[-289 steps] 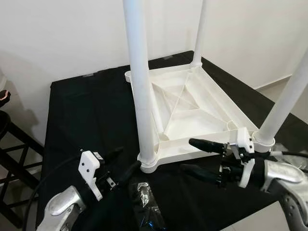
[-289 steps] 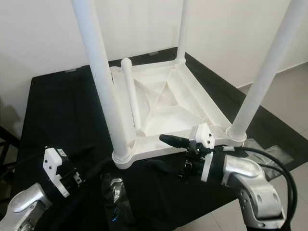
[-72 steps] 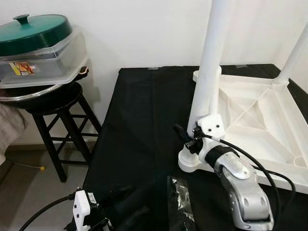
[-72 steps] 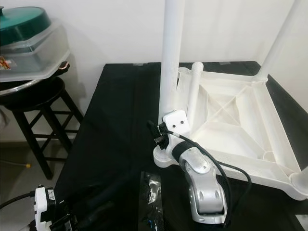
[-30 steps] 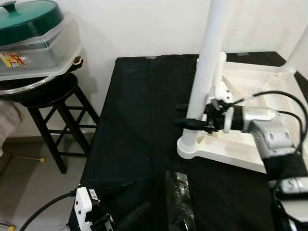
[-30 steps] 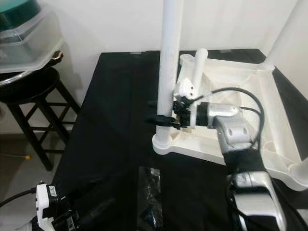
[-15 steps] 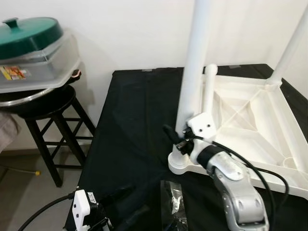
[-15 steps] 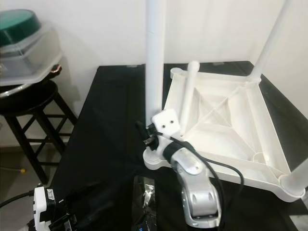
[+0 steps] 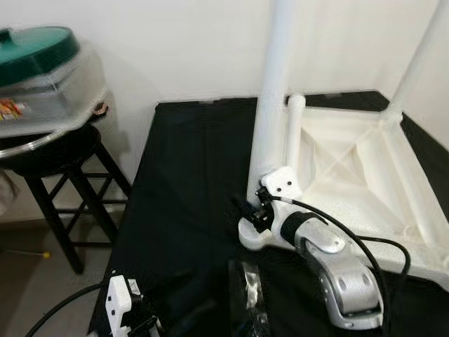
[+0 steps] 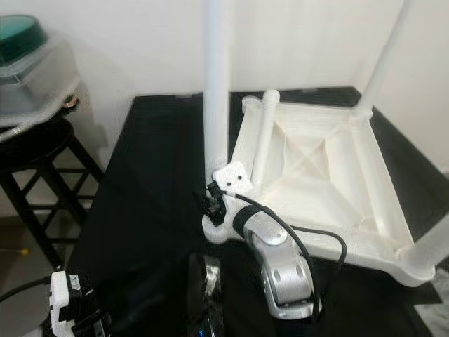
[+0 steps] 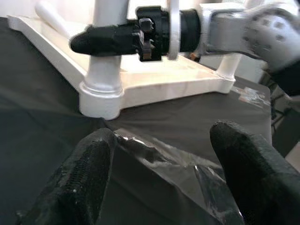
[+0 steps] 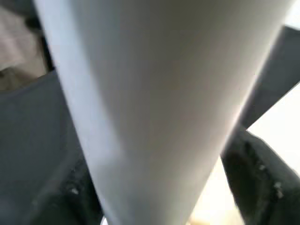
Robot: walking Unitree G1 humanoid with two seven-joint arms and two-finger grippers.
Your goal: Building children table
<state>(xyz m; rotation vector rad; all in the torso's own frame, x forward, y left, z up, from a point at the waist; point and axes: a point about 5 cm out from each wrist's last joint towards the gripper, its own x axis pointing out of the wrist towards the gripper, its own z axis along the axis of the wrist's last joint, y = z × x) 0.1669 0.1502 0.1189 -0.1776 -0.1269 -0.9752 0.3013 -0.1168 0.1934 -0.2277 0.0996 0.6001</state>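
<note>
A: Gripping anything? Right gripper point(image 9: 247, 209) looks clamped on the near-left leg point(image 9: 270, 112) — upturned white table point(image 9: 351, 168) on the black worktop point(image 9: 182, 182).

B: Yep — left gripper point(image 11: 159, 173) spread, low, near the plastic bag point(image 11: 187, 164).

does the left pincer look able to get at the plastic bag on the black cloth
Probably yes. The left pincer hangs low with its fingers spread, and the plastic bag lies on the black cloth straight ahead of it, with nothing between them.
</note>
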